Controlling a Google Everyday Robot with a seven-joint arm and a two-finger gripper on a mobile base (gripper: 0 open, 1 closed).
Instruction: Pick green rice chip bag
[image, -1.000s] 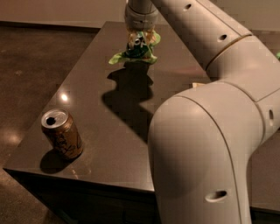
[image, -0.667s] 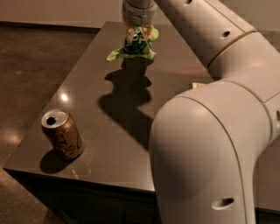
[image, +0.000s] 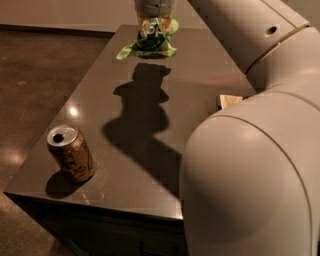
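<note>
Green rice chip bag (image: 149, 46) is hanging at twelve o'clock over the dark table (image: 205, 75), with the gripper (image: 153, 26) pinching its top. Its shadow is falling toward six o'clock. A soda can (image: 71, 152) is standing at seven o'clock.

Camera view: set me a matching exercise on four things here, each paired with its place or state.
Things:
1. small glossy green rice chip bag
2. white two-finger gripper
3. brown-gold metal drink can
4. flat tan object

Places or states:
A. upright near the front left corner of the dark table
B. on the table top, partly hidden by the white arm
C. pinched from above at the table's far end
D. at the top of the view, shut on the bag

Pairs: 1-C, 2-D, 3-A, 4-B.
</note>
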